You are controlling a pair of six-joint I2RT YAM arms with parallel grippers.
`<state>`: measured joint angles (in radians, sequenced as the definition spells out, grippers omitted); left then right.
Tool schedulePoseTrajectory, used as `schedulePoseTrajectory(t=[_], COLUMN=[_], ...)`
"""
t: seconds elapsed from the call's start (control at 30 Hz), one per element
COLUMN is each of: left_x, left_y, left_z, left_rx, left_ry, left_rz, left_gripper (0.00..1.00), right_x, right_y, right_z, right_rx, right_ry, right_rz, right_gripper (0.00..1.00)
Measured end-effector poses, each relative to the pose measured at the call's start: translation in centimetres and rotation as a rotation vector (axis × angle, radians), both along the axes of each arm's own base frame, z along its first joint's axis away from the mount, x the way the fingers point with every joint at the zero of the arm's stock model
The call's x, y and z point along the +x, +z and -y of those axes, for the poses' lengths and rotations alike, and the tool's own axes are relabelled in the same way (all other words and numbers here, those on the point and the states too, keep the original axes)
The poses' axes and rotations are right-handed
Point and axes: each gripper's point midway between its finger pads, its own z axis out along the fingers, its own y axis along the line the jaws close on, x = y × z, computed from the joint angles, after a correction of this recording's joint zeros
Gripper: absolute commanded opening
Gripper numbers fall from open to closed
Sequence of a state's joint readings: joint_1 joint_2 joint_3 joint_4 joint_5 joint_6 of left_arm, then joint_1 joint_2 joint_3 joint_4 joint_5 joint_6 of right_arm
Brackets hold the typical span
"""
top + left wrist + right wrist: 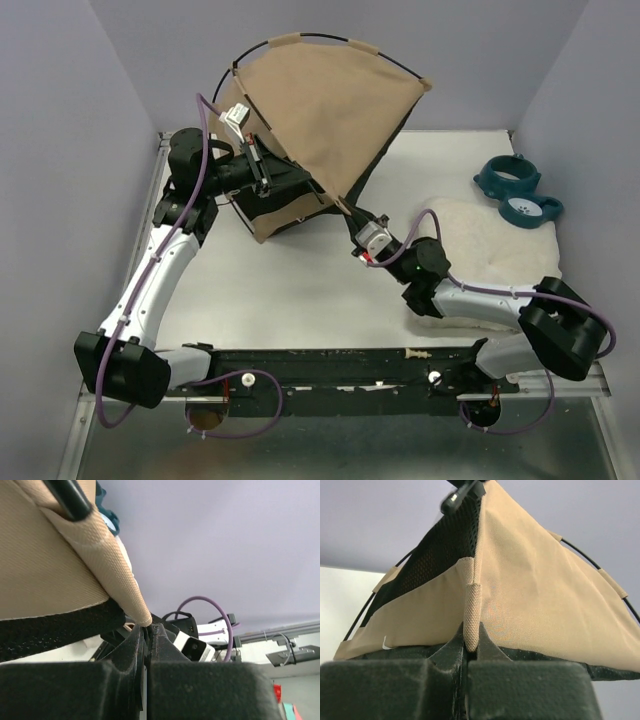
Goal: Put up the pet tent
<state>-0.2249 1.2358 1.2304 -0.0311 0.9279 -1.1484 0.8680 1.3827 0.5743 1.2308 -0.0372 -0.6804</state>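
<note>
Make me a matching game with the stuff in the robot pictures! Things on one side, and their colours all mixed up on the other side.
Things:
1. pet tent
2. bowl stand
3. cushion
4. cable

Colours:
A. white
B. purple
C. tan with black
D. teal

Right pairs: 1-C, 2-D, 3-A, 4-B.

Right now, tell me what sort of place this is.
Probably a robot lab test cell: a left arm and right arm bolted to a metal table, plain lilac walls close around it, and staged pet goods, a tent, cushion and bowl stand.
</note>
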Motion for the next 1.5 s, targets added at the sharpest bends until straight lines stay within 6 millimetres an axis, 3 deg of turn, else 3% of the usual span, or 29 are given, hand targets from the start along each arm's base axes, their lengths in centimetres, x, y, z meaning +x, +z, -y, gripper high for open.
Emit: schedulePoseTrajectory(t=[0.3,0.57,0.9,1.5], left_x=[1.6,1.3,0.9,0.8], left_y=[-0.3,-1.9,-4.1,-3.6], left_z=[0.8,2.3,2.0,2.3], left_rx=[0.013,0.047,0.093,0.063], left_ry=[0.092,0.09,0.095,0.096], left_rz=[0.018,0.033,0.022,-0.004], left_gripper=[0.0,0.0,0.0,0.0], right_x=[-0.7,-0.7,-1.2,-1.6], right_y=[-0.9,-1.7,-2.1,-2.3], right_z=[-0.3,-0.5,0.0,-0.3], right_rx=[-0.016,-0.027,-0.032,-0.045], right_ry=[0.048,0.063,0.064,0.089], right_rz=[-0.061,-0.099,-0.111,-0.103], right_gripper=[0.01,0.01,0.01,0.01])
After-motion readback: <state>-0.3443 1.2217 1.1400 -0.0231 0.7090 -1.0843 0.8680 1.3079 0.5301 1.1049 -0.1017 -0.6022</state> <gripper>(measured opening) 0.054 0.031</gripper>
